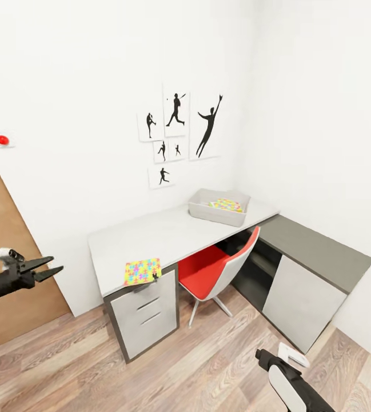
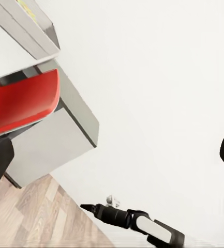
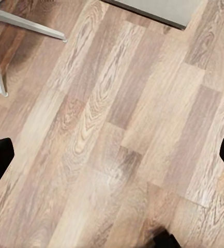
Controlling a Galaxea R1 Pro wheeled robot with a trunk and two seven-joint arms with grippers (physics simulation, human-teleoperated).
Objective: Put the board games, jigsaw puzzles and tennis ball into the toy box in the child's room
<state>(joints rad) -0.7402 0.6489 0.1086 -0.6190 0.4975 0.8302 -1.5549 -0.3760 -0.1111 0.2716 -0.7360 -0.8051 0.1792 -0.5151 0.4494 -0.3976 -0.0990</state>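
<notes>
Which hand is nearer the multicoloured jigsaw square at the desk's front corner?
Left. The left hand hangs open beside the multicoloured jigsaw square, off the desk's end. The right hand sits low over the wood floor, farther away.

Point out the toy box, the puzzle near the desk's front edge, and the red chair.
Toy box (image 1: 207, 214), head view, its front wall.
Puzzle (image 1: 142, 270), head view, middle of its top face.
Red chair (image 1: 202, 270), head view, its seat.
</notes>
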